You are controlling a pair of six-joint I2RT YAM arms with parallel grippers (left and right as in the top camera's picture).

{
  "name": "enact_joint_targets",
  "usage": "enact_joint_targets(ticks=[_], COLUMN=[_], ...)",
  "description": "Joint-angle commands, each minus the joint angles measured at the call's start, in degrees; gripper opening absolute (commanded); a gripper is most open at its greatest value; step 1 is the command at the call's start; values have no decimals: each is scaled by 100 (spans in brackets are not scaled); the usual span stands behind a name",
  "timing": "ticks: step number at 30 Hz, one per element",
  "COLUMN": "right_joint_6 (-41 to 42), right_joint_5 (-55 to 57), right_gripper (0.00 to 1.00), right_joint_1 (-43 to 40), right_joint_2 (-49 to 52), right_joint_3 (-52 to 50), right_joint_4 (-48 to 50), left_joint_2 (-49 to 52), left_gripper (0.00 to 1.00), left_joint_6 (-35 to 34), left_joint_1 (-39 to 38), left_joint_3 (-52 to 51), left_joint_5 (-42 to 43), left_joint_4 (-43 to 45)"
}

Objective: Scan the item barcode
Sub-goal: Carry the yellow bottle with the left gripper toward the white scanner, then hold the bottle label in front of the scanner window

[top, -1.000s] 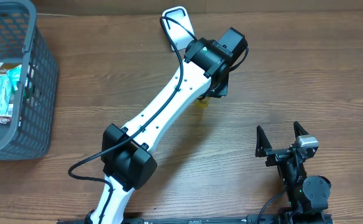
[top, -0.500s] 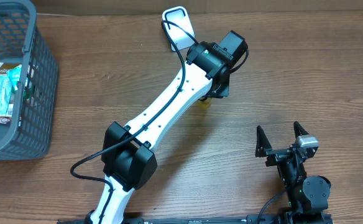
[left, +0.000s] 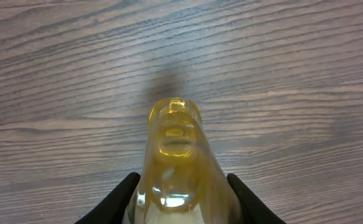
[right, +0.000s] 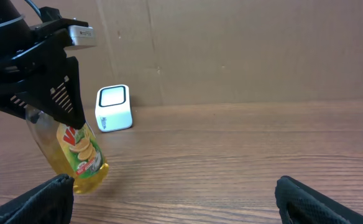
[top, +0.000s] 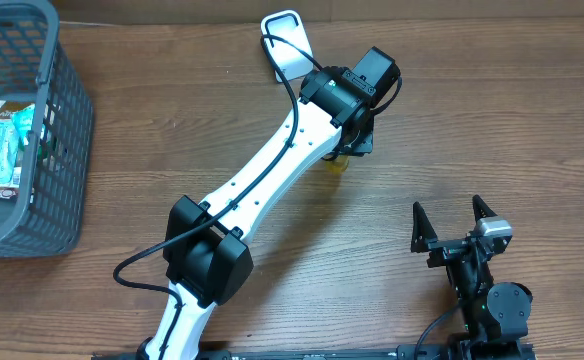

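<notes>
Item 1, my left tool [left: 183, 198]: clenched on a clear bottle [left: 174, 146] of yellow liquid, one finger on either flank, base pointing away from the wrist.

Item 2, the bottle: held tilted, low over the desk [top: 492, 120]. I cannot tell whether its base touches. It is near the white barcode scanner [right: 114, 107] but apart from it. The printed label faces my right side; no barcode in sight.

Item 3, my right tool [top: 447, 212]: released, jaws wide, empty, parked well apart.

Item 4, grey basket [top: 62, 130]: far left of the desk.

Handling note, my judgement: carry the bottle to the scanner's bright window and roll my wrist until the barcode faces it squarely. Then pause there without wobble. Grip firmly, as the wall looks slick.
</notes>
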Motion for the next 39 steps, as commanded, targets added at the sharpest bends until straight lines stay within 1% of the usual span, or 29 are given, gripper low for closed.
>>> enact_joint_targets(ticks=[1, 6, 12, 15, 29, 39], right_joint_6=[42, 42, 42, 42, 42, 42], right_joint_5=[15, 15, 15, 15, 15, 15], right_gripper=[100, 100, 100, 100, 100, 100], right_joint_1=[22, 22, 22, 22, 22, 22], right_joint_2=[-42, -42, -42, -42, -42, -42], right_joint_3=[-59, -59, -59, -59, -59, -59], right_joint_4=[22, 22, 22, 22, 22, 22], left_joint_2=[31, 39, 39, 39, 39, 39], left_gripper=[8, 10, 10, 10, 11, 12], left_joint_6=[-76, -79, -116, -229, -225, -227], left_joint_1=[-133, -317, -444, -492, -702, -723], left_joint_3=[9, 7, -96, -278, -992, -1134], left_joint_5=[42, 42, 42, 46, 24, 31], left_joint_4=[101, 258, 339, 457, 990, 997])
